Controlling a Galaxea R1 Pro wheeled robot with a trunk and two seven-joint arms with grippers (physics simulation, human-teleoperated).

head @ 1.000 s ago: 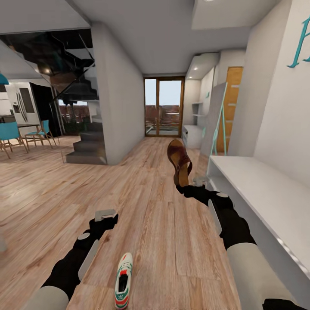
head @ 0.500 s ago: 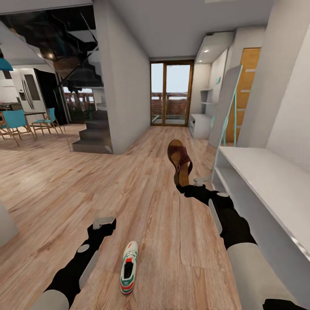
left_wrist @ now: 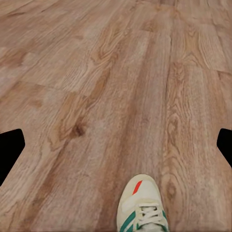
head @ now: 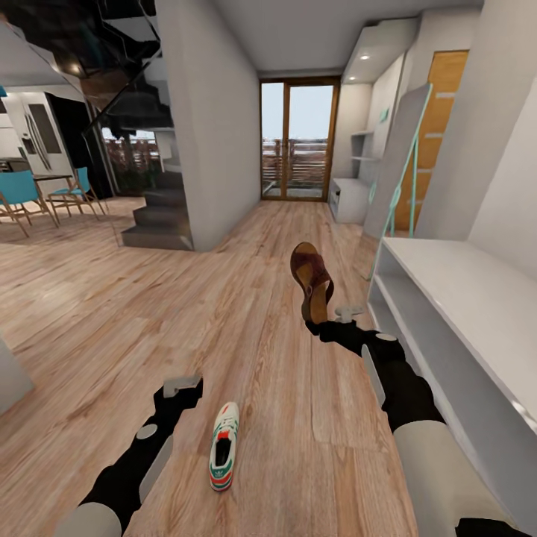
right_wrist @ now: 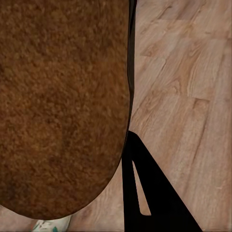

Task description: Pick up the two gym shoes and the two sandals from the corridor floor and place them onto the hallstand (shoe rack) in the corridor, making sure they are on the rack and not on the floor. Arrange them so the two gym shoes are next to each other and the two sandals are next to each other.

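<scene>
The right claw [head: 322,322] pinches the heel end of a dark brown leather slip-on sandal [head: 311,279], which stands upright above it, tan footbed facing right; in the right wrist view the sandal's brown sole [right_wrist: 60,106] sits close against the camera. The left claw [head: 181,385] hangs spread and empty over the light brown wood-plank floor [head: 149,313]. A white lace-up sneaker with green stripes [head: 224,456] lies on the floor just right of the left claw and behind it. A low white rack [head: 455,298] stands right of the right claw.
</scene>
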